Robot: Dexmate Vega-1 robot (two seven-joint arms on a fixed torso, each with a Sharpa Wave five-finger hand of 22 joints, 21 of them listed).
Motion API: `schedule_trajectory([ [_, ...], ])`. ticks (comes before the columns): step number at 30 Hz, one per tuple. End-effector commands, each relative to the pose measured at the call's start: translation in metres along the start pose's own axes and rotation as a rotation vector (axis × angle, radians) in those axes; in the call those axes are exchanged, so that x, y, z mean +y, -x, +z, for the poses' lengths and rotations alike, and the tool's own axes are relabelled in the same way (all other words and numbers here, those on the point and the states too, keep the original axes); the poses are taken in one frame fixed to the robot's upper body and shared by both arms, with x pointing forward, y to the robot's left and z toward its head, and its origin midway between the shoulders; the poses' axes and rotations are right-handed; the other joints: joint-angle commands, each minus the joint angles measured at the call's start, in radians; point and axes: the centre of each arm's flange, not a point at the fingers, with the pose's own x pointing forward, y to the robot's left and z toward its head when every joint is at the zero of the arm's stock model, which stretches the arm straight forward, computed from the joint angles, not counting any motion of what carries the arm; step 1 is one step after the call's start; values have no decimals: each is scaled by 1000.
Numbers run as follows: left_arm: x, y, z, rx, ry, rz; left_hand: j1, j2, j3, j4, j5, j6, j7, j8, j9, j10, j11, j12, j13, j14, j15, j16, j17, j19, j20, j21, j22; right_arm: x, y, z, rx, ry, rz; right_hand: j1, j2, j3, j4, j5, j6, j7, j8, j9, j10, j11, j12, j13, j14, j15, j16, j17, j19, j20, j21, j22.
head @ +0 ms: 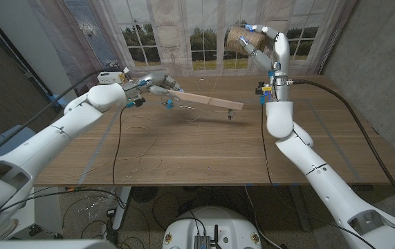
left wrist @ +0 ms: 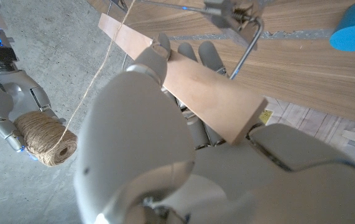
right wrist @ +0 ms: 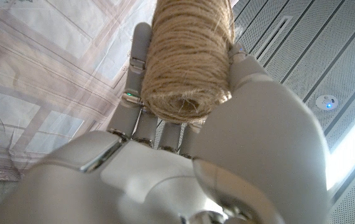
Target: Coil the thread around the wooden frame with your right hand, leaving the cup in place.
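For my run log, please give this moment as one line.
left hand: holds wooden frame above table | right hand: holds twine spool raised high | thread: runs from spool to frame

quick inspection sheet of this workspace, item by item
surface: wooden table, with loose thread lying in loops on its left part.
job's things: wooden frame, a long plank held up over the table's far side; spool of twine raised high at the window; a strand of thread runs from the spool to the frame; a blue thing stands on the table, probably the cup.
clutter: a white box at the table's back left corner.
hands: left hand grips the frame's end; right hand holds the spool.
cables: black cables run over the table along both arms.
surroundings: sheer curtain and window behind the table.
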Motion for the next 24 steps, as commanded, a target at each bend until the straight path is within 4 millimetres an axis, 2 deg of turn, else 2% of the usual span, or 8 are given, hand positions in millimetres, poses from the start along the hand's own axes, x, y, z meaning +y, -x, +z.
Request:
schedule_trajectory([
  [1, 5, 10, -4, -27, 40, -11, 86, 90, 25, 18, 8, 25, 21, 3, 2, 8, 0, -3, 3, 77, -119, 2, 5, -4, -72, 11, 2, -9, -27, -20, 68, 33, -11, 263, 252, 3, 3, 4, 9, 3, -4, 2, 5, 1, -2, 2, 247, -373, -7, 3, -53, -146, 8, 2],
  [11, 8, 17, -8, -64, 91, -2, 85, 89, 28, 18, 8, 27, 24, 1, 4, 11, 1, -8, 7, 79, -118, 1, 8, -8, -71, 15, 2, -24, -31, -52, 205, 78, -48, 265, 251, 3, 3, 3, 10, 3, -8, 3, 6, 2, -4, 3, 249, -373, -10, 5, -58, -146, 17, 0],
  [24, 11, 18, -13, -163, 218, -8, 84, 87, 31, 19, 8, 28, 22, -2, 5, 14, 0, -13, 12, 81, -117, -1, 11, -12, -71, 21, 2, -43, -9, -87, 371, 132, -89, 267, 251, 3, 3, 3, 13, 5, -11, 4, 5, 2, -7, 6, 250, -373, -14, 6, -64, -146, 27, -4],
])
